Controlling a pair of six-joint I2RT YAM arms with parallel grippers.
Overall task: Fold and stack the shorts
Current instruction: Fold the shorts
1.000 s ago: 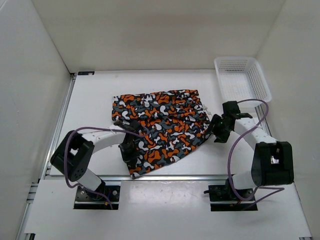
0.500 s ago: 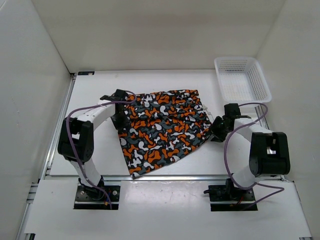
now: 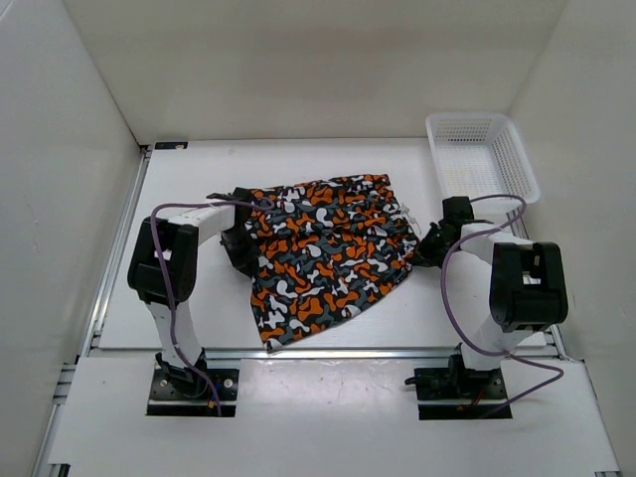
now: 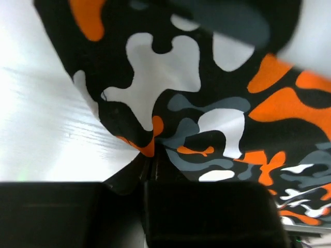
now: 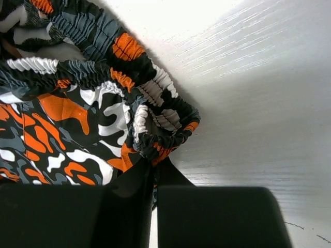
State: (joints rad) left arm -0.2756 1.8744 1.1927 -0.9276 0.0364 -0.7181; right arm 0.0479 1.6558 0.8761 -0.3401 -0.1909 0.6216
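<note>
White table, shorts pinched at both sides.
Clenched on cloth edge with left hand, on waistband with right hand; best to lift together, keep taut.

Camouflage-print shorts in orange, black, grey, white, spread rumpled across the table centre

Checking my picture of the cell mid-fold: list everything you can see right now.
shorts: one, orange, black, grey and white camouflage print, lying mid-table
basket: one, white mesh, far right corner of the table
table: one, white, under everything
left fingers: one pair, black, shut on the shorts' left edge
right fingers: one pair, black, shut on the gathered waistband at the shorts' right edge
</note>
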